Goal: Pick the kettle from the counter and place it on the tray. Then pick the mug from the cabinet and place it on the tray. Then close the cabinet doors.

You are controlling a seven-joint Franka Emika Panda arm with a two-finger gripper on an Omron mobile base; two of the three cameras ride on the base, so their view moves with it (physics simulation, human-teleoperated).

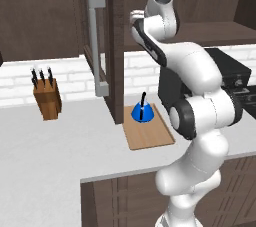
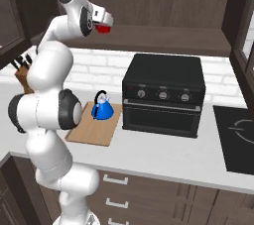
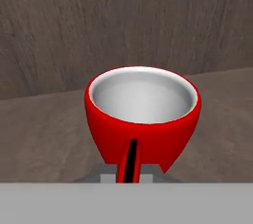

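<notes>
The red mug (image 3: 143, 119) stands upright on the shelf of the dark cabinet (image 2: 163, 38), its handle turned towards the hand. My gripper (image 3: 129, 174) is shut on that handle, a finger tip on each side of it. From the right base, the gripper (image 2: 101, 21) is raised at shelf height with the mug (image 2: 103, 29) red at its tip. The blue kettle (image 1: 142, 113) sits upright on the far end of the tan tray (image 1: 150, 136) on the pale counter (image 1: 50, 146). The kettle (image 2: 102, 109) and tray (image 2: 94, 132) lie below the arm. One cabinet door (image 1: 97, 46) stands open.
A black toaster oven (image 2: 163, 95) stands on the counter right of the tray. A wooden knife block (image 1: 47, 98) sits at the back left. A dark cooktop (image 2: 238, 135) is at the far right. Another open cabinet door (image 2: 243, 26) hangs at the right edge.
</notes>
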